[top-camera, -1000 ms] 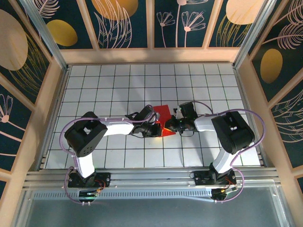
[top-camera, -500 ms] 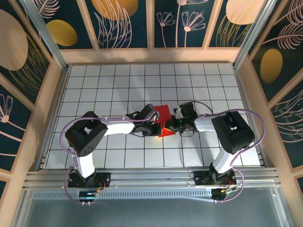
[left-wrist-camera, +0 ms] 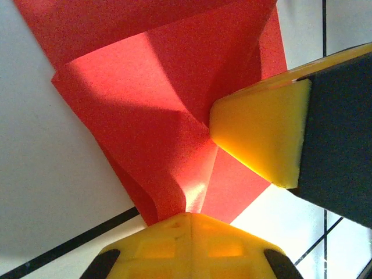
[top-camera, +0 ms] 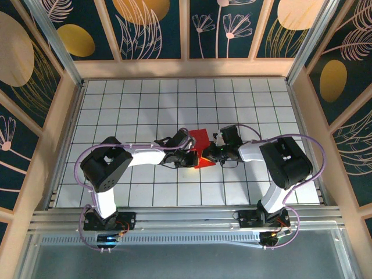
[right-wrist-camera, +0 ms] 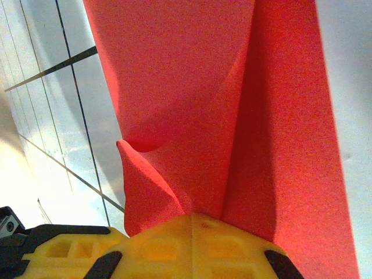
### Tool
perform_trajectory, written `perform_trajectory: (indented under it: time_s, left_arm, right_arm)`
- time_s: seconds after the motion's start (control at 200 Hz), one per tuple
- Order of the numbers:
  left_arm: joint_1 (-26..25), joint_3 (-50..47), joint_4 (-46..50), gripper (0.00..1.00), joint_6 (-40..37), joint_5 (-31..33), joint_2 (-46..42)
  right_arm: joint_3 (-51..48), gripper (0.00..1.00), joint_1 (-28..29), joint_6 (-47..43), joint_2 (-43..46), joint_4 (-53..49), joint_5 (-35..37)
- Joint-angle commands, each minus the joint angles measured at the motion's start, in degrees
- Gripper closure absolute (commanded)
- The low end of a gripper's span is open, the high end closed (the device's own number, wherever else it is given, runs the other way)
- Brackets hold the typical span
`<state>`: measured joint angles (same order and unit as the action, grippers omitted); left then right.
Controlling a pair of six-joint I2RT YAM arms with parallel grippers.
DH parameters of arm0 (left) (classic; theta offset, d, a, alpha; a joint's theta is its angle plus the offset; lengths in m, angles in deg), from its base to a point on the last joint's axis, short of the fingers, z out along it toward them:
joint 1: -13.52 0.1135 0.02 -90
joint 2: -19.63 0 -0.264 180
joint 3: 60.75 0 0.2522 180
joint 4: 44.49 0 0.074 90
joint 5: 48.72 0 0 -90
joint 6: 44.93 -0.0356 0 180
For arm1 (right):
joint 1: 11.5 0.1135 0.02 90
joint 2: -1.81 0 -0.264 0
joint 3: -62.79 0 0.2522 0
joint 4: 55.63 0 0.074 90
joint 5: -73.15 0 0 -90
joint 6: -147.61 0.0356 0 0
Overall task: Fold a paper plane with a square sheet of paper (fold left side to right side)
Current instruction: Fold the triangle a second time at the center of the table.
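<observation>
The paper [top-camera: 202, 138], thin matte red, lies at the middle of the white grid-tiled table [top-camera: 139, 104], creased into raised ridges and angled flaps. The left pincer [top-camera: 189, 157] meets its near-left edge, one yellow finger [left-wrist-camera: 260, 132] touching a ridge. The right pincer [top-camera: 213, 152] meets its right edge. Both grip it.

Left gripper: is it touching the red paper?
Touching. Left wrist view: left gripper shut on the red paper, whose folded edge disappears between its fingertips.

no readable text, labels, brands or numbers on anything here.
</observation>
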<state>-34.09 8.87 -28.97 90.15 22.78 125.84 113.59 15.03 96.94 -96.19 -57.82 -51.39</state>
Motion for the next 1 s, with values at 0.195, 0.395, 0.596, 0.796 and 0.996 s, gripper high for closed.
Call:
perform_trajectory:
  time_s: [0.195, 0.395, 0.596, 0.796, 0.996]
  left_arm:
    - [0.1, 0.4, 2.7, 1.00, -1.1, 1.9, 1.8]
    - [0.1, 0.2, 2.7, 1.00, -1.1, 1.8, 2.2]
    - [0.1, -1.1, 2.5, 1.00, -1.2, 1.5, 2.1]
    - [0.1, -1.2, 3.1, 1.00, -1.5, 2.1, 2.1]
    - [0.1, -0.7, 4.4, 1.00, -2.2, 2.9, 2.2]
  right_arm:
    - [-0.4, 1.00, 0.9, -1.8, -1.8, -5.9, 4.8]
    - [0.9, 1.00, 0.9, -2.4, -1.1, -6.5, 4.1]
    - [3.5, 1.00, 0.7, -2.9, 3.1, -6.8, 3.2]
    - [2.1, 1.00, 0.8, -3.0, 6.9, -5.5, 3.0]
    - [-1.2, 1.00, 2.2, 0.3, 5.9, 1.6, 1.6]
